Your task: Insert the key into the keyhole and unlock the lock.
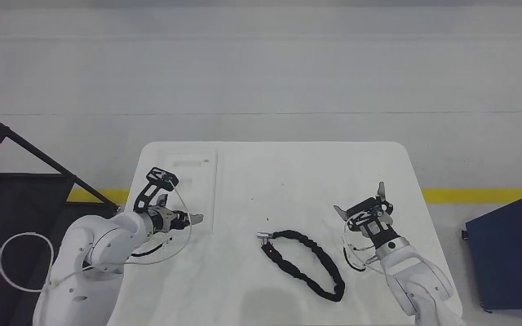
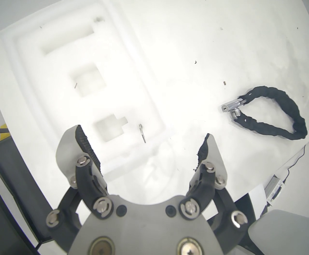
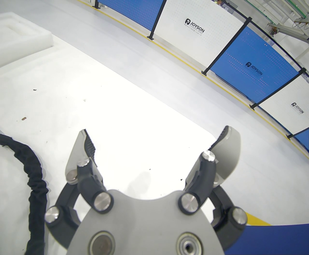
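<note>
Work cell, as you see it from above. A white table (image 1: 326, 179) with rounded corners stands on a pale grey floor (image 1: 261, 73). A yellow line (image 1: 473, 196) on the floor shows at either side of the table. At the left side, a black pole (image 1: 49, 163) slants over a dark mat (image 1: 33, 204). At the right side, you find a blue box (image 1: 493, 253). Beyond the table, blue panels (image 3: 253, 70) and white panels (image 3: 200, 31) alternate between black posts (image 3: 157, 19) to form a fence. The light is bright and even.

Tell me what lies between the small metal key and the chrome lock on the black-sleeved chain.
Between key and lock: the white foam tray's raised rim, then bare table; left wrist view.
</note>
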### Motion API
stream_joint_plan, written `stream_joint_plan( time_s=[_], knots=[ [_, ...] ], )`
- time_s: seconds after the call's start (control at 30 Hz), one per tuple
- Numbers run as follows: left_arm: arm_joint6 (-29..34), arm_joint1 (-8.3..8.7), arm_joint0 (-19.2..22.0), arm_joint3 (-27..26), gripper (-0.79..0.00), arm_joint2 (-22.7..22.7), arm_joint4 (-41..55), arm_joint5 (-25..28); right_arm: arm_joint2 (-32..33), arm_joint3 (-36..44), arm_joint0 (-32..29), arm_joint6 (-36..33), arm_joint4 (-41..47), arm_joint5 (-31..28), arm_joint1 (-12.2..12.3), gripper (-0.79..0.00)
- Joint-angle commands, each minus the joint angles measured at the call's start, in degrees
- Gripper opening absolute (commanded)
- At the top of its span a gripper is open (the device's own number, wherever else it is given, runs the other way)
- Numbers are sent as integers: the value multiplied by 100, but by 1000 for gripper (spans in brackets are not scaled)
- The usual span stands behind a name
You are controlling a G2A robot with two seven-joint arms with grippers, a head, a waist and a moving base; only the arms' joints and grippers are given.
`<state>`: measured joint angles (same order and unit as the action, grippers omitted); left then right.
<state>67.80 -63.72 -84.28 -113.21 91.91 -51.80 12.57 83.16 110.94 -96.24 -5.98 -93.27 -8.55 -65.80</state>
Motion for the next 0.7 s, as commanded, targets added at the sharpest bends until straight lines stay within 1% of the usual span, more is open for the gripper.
stream_joint_plan(
  time_s=[0.0, 0.07, 0.1, 0.13, 0.17, 0.27, 0.3, 0.33, 0.43, 0.5, 0.57, 0.6, 0.63, 0.67],
  knots=[
    [37, 9, 85, 102, 0, -100, -51, 45, 0, 0, 0, 0, 0, 0, 0, 0],
    [38, 13, 161, 242, -129, -200, -82, 25, 0, 0, 0, 0, 0, 0, 0, 0],
    [35, 13, 203, 320, -246, -258, -98, 13, 0, 0, 0, 0, 0, 0, 0, 0],
    [37, 14, 247, 390, -259, -315, -114, 2, 0, 0, 0, 0, 0, 0, 0, 0],
    [25, 15, 280, 449, -240, -370, -140, 1, 0, 0, 0, 0, 0, 0, 0, 0],
    [-25, 27, 298, 511, -151, -497, -281, 90, 0, 0, 0, 0, 0, 0, 0, 0],
    [-47, 31, 293, 508, -145, -511, -305, 89, 0, 0, 0, 0, 0, 0, 0, 0],
    [-58, 34, 283, 513, -154, -523, -319, 75, 0, 0, 0, 0, 0, 0, 0, 0],
    [-73, 47, 256, 506, -222, -546, -337, 56, 0, 0, 0, 0, 0, 0, 0, 0],
    [-61, 57, 230, 484, -252, -558, -335, 76, 0, 0, 0, 0, 0, 0, 0, 0],
    [-33, 72, 187, 440, -222, -565, -391, 131, 0, 0, 0, 0, 0, 0, 0, 0],
    [-25, 79, 159, 416, -175, -563, -415, 134, 0, 0, 0, 0, 0, 0, 0, 0],
    [-24, 85, 131, 381, -169, -560, -428, 142, 0, 0, 0, 0, 0, 0, 0, 0],
    [-21, 91, 99, 345, -194, -552, -436, 150, 0, 0, 0, 0, 0, 0, 0, 0]
  ],
)
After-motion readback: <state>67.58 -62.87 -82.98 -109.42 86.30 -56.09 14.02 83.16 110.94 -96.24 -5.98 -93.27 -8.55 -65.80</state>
